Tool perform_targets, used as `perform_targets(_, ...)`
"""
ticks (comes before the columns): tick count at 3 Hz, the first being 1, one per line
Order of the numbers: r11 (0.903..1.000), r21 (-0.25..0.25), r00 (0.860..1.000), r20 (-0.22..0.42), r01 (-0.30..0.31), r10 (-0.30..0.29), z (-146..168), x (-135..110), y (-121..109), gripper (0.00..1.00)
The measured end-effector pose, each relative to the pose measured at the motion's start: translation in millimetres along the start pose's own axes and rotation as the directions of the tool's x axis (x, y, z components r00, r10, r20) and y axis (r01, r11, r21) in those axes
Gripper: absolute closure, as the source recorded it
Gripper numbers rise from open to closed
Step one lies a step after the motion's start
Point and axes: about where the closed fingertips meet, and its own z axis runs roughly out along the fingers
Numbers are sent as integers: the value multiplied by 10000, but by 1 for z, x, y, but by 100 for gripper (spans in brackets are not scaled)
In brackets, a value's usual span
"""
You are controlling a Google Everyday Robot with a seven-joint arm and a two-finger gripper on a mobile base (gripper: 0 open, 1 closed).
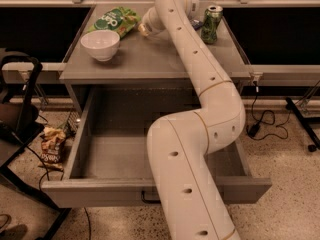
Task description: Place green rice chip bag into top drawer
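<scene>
Reaching across the cabinet top (150, 64), my pincer (143, 29) hovers at the far end, just beside the green chip bag (112, 20). The bag lies flat to the pincer's left and has not yet been lifted. Whether the pincer is wide or narrow, I cannot tell. A white bowl (100, 44) sits nearer me than the bag, and a green can (211, 23) stands off to the pincer's right. Well below, the top drawer (100, 196) stands pulled out, positioned, I judge, to receive the bag.
</scene>
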Motion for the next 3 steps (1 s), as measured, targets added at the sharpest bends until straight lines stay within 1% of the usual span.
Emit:
perform_targets(1, 10000, 0, 10000, 1, 5, -5, 0, 0, 0, 73)
perform_targets(2, 9981, -43, 9980, 151, 614, -613, -10, -16, 3, 50)
perform_targets(3, 9971, 28, 9947, 692, 763, -764, -33, -54, 4, 26)
